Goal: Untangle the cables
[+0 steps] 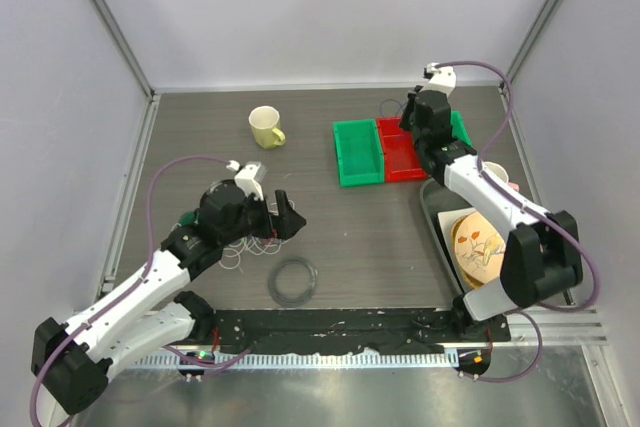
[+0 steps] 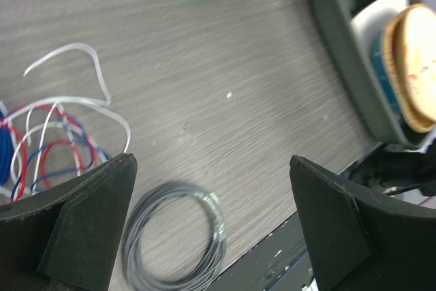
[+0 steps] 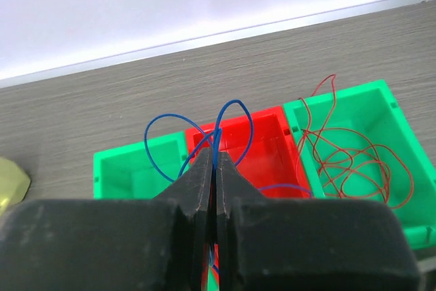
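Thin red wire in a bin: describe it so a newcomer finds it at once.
At the far side of the grey table, plastic bins stand in a row. The thin red wire lies looped inside the green bin at the right end. Unlike the thin blue wire pinched in the right pincer over the red bin, nothing holds it.

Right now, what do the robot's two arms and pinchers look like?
Both the left arm and right arm are smooth white tubes joined by chunky black joints. A thin purple cable loops along each arm, and a small white camera box sits by each wrist. The left gripper and right gripper each have two flat, matte black, wedge-shaped fingers.
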